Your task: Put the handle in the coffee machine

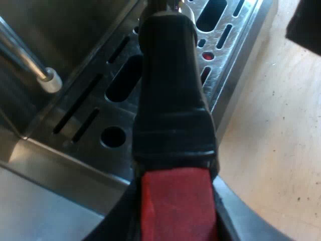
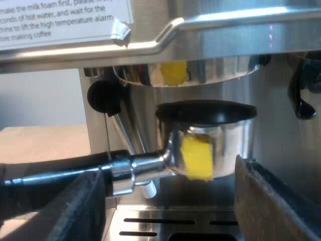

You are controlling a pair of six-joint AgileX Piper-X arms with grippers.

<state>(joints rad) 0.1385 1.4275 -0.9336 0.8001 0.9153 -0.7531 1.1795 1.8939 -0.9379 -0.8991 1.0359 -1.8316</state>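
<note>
The holder's dark handle (image 1: 170, 85) ends in red (image 1: 175, 206) and runs out over the drip tray (image 1: 85, 120). My left gripper (image 1: 175, 223) is shut on it at the red end, one finger on each side. From the right wrist view, the metal holder (image 2: 210, 145) with its black rim hangs just below the machine's round brew head (image 2: 200, 70), a small gap between them, its handle (image 2: 55, 170) level. My right gripper (image 2: 170, 211) is open in front of the holder, over the tabletop, its fingers (image 2: 85, 206) touching nothing.
A steam wand with a white tip (image 1: 49, 83) slants down beside the tray. A black knob (image 2: 103, 98) sits on the machine's front under a printed label (image 2: 60, 20). Light wooden tabletop (image 1: 281, 140) lies past the tray's edge.
</note>
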